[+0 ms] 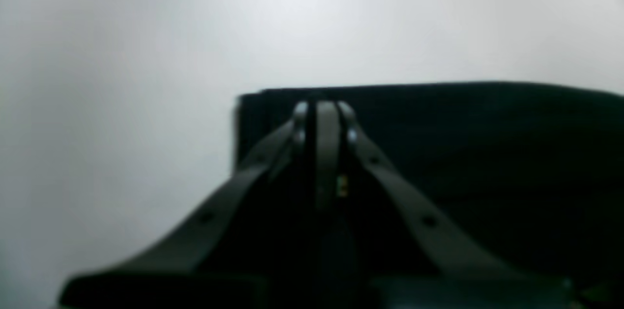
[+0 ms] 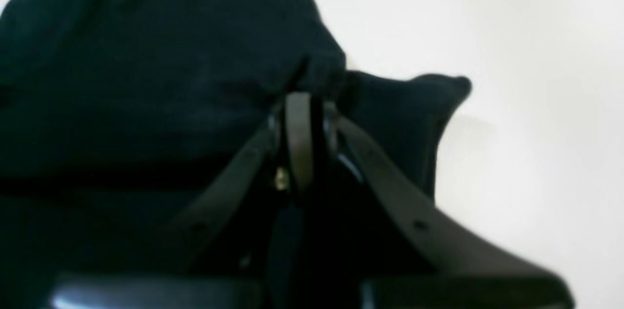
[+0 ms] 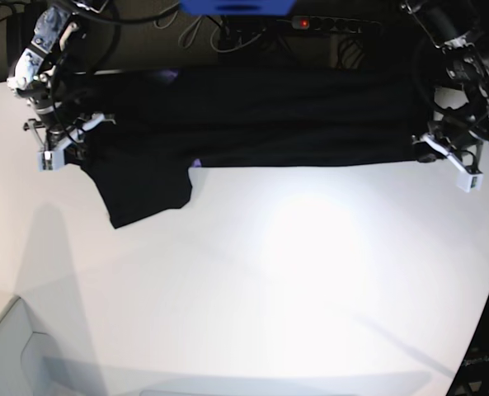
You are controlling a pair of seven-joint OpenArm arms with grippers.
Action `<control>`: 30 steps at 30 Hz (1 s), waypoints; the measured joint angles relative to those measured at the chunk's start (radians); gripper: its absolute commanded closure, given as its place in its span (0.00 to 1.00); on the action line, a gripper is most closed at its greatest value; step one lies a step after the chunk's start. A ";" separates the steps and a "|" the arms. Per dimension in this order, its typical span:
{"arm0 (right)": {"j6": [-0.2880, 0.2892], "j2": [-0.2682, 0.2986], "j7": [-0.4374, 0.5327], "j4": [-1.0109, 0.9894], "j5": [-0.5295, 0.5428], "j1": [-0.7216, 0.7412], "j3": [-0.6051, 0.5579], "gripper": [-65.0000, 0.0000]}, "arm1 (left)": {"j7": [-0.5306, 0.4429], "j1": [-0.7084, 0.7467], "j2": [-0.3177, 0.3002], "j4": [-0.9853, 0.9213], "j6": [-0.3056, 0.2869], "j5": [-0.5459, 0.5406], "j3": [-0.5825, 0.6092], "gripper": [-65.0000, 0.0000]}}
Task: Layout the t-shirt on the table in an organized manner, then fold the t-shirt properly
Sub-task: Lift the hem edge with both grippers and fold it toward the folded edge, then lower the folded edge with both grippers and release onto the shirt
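Both wrist views were blurred, so the cloth showed only as a dark mass without seams or print. The shirt (image 3: pixel 260 115) lay stretched in a long band along the far edge of the counter (image 3: pixel 293 280), with one sleeve hanging toward the near side at the base view's left. Its upper edge melted into the dark background there and was hard to follow. The left claw (image 1: pixel 322 109) was pinched closed on a straight edge of the shirt. The right claw (image 2: pixel 303 102) was also closed, gripping bunched cloth near the sleeve.
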 measured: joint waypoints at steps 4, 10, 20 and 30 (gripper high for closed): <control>0.000 0.006 0.011 -0.048 0.008 0.004 -0.012 1.00 | -0.114 0.009 -0.005 -0.078 0.003 0.002 0.072 1.00; 0.000 0.019 0.045 -0.163 0.015 0.086 -0.004 1.00 | -0.328 -0.010 -0.015 -0.211 0.003 -0.045 0.180 1.00; 0.003 0.105 0.095 -0.320 -0.004 0.232 -0.008 1.00 | -0.393 -0.132 -0.014 -0.332 0.005 -0.019 0.210 1.00; 0.000 0.141 0.097 -0.170 0.006 0.231 -0.005 1.00 | -0.277 -0.172 -0.004 -0.181 0.023 -0.002 0.154 1.00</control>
